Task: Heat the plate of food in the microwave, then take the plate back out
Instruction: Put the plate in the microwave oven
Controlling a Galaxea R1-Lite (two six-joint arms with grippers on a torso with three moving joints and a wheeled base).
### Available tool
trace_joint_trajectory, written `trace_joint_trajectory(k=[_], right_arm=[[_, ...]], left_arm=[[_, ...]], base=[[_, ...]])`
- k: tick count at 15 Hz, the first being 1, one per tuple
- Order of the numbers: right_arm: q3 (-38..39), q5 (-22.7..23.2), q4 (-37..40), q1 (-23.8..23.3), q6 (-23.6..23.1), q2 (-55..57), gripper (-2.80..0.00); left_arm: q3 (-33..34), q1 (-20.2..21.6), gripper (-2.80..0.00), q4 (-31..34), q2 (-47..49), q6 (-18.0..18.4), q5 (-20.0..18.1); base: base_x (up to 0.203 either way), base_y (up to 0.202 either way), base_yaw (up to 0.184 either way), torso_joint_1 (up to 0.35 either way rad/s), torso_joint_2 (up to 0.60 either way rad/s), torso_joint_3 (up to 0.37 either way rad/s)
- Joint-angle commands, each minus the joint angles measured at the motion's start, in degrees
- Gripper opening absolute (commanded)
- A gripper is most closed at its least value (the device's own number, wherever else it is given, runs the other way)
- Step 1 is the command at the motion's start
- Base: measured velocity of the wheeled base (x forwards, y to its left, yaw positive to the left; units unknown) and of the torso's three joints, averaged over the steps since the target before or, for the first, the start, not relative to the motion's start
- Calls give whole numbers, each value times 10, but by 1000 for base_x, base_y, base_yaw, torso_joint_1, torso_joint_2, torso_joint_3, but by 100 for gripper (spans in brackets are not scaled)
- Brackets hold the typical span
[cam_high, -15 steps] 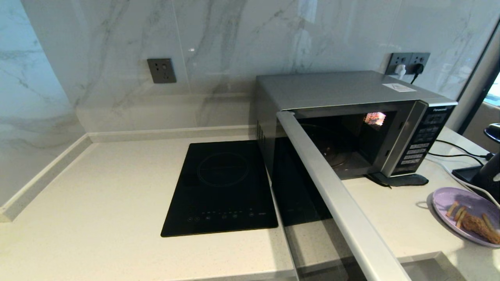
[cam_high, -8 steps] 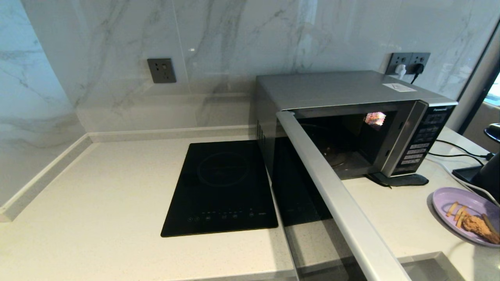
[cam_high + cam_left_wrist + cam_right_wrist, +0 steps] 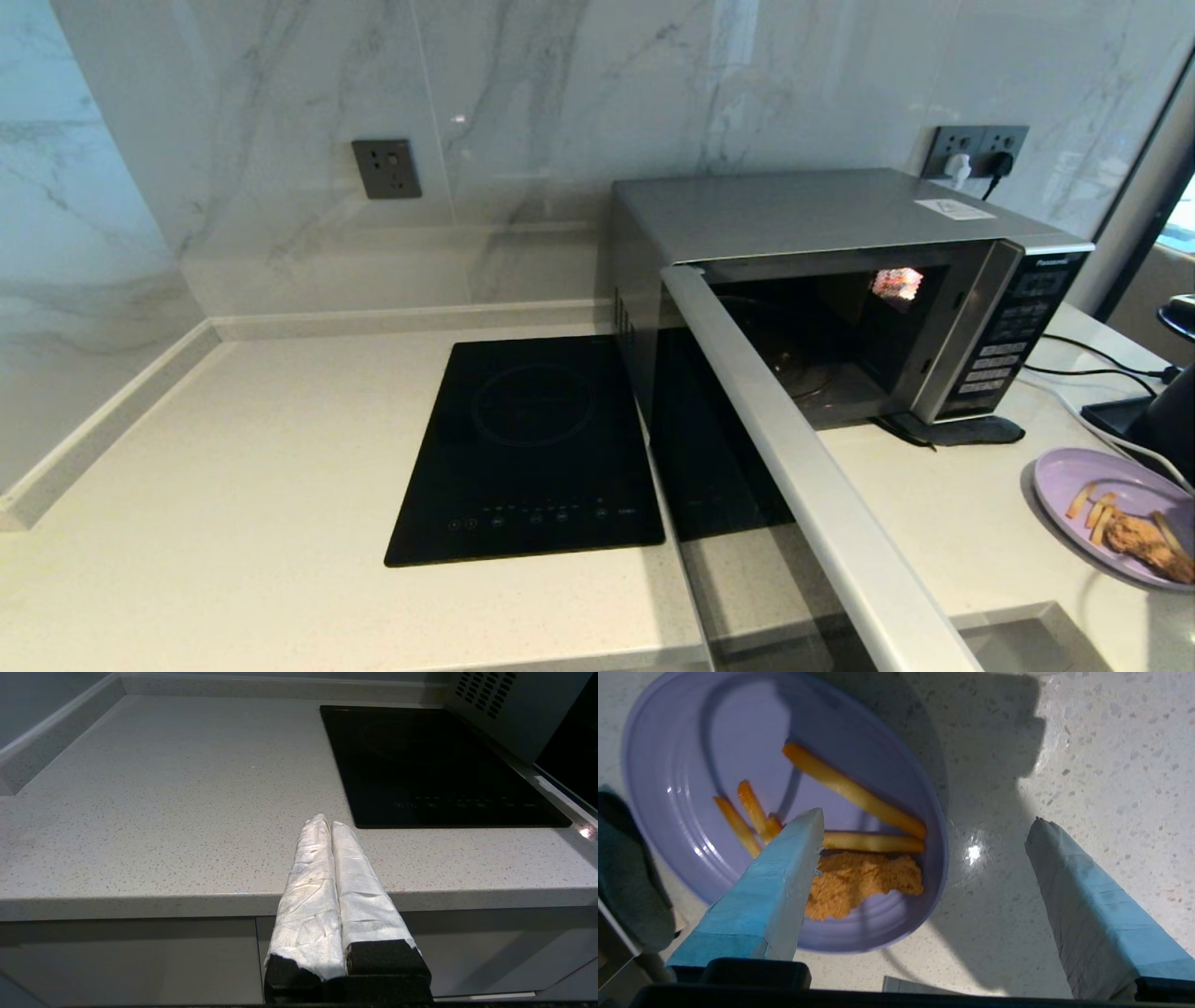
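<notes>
The lilac plate of food lies on the counter at the far right, carrying fries and a fried chicken piece. My right gripper hangs open just above the plate's rim, one finger over the food and the other over bare counter, touching nothing. It does not show in the head view. The silver microwave stands at the back right, its door swung wide open toward me and its cavity holding nothing. My left gripper is shut, parked at the counter's front edge.
A flat black induction cooktop sits left of the microwave. Cables and a black appliance crowd the counter behind the plate. The open door juts out past the counter's front edge. Wall sockets are behind the microwave.
The plate has stayed in the same place on the counter, and the shadow under its left rim is still there. The microwave door has not moved.
</notes>
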Motion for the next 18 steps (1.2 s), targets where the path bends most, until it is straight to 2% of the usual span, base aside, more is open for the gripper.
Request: trace_joint_trajectory(k=[1,14,15,18], right_arm=[[-14,-7,3,0,1,32,0],[-4,-16,4,1,-19,71,0],[-5,-16,4,2,-19,71,-280],[-6,-14,4,3,-25,71,-280]], left_arm=[[0,0,-280,0,1,0,0],[0,0,-280,0,1,0,0],[0,0,-280,0,1,0,0],[0,0,-280,0,1,0,0]], base=[[0,0,0,0,0,0],[0,0,0,0,0,0],[0,0,0,0,0,0],[0,0,0,0,0,0]])
